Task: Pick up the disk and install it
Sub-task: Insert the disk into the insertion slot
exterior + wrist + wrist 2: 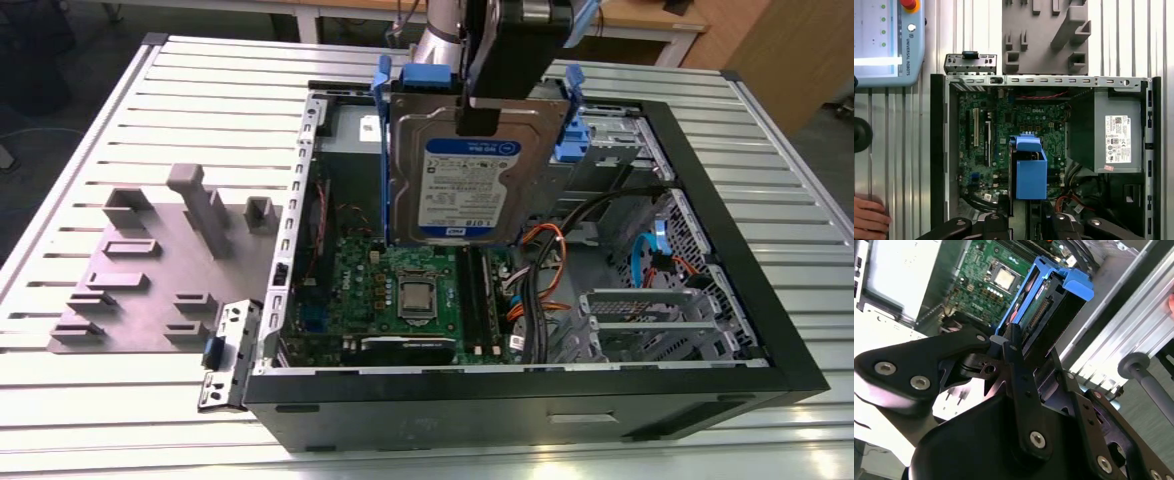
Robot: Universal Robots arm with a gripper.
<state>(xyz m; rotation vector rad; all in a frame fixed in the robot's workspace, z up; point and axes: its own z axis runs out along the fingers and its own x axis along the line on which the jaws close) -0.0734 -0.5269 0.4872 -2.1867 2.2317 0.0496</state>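
Exterior view, disk (461,195) clamped in gripper (478,118)

Hangs down steeply from above on the arm (438,38). Pinches the top edge of the upright disk (467,185) with the gripper (483,115), fingers pressed against both faces.

Exterior view: raised, off the arm, looking obliquely down across the slatted worktop (107,420) into the open computer case (534,400), mid-distance. First wrist view: straight down into the case from above. Second wrist view: close, sighting past the disk (1046,305). All three share the motherboard (380,275).
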